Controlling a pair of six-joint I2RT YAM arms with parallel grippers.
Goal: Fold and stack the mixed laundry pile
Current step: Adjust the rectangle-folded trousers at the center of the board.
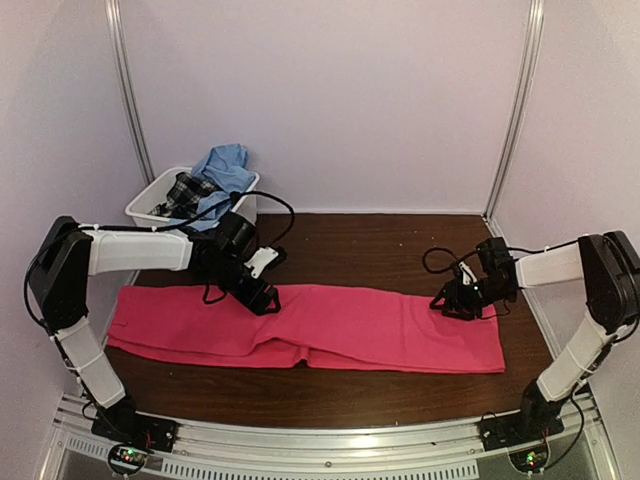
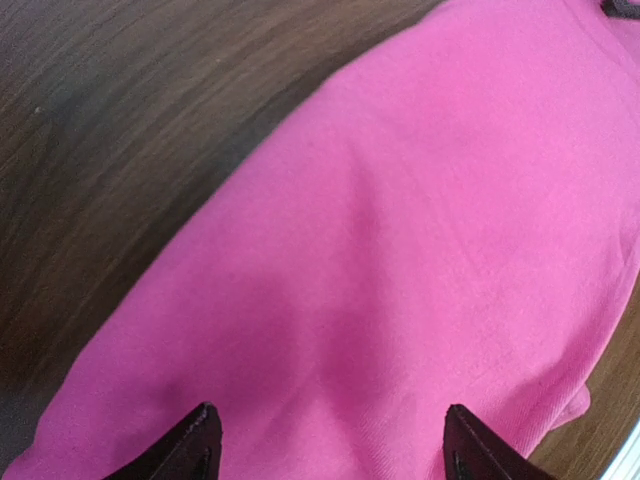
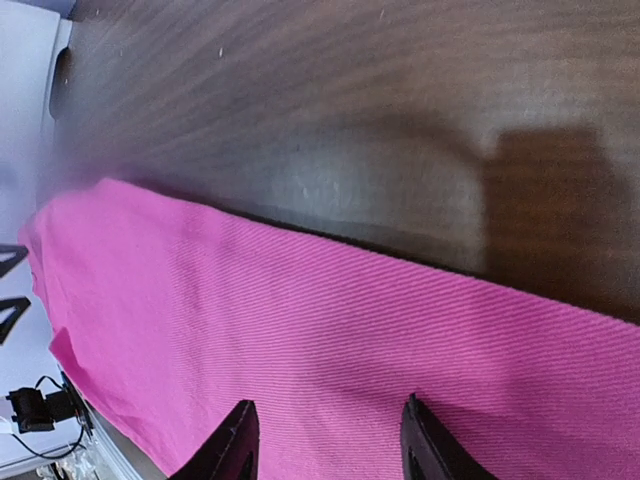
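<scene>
The pink-red cloth (image 1: 330, 330) lies flat on the dark wooden table (image 1: 380, 250) as one long band, and a step in its near edge suggests it may already be doubled lengthwise. That would make it partly folded, but it is far too long to stack. The left gripper (image 1: 262, 298) sits over the cloth's far edge, left of the middle. Its wrist view shows the fingers apart with only smooth fabric between them and nothing pinched. The right gripper (image 1: 455, 305) is at the cloth's far edge close to its right end, with its fingers likewise spread above the weave. The left pair is clear of the fabric; whether the right pair touches it cannot be told. Behind the cloth's left end stands the white plastic tub (image 1: 143, 198), holding a light blue collared shirt (image 1: 228, 165) and a black-and-white plaid garment (image 1: 185, 190), both crumpled and unfolded. No finished stack shows anywhere. By this reckoning the work is in its early part: the cloth needs its cross folds, and the other two garments remain wholly undone.
</scene>
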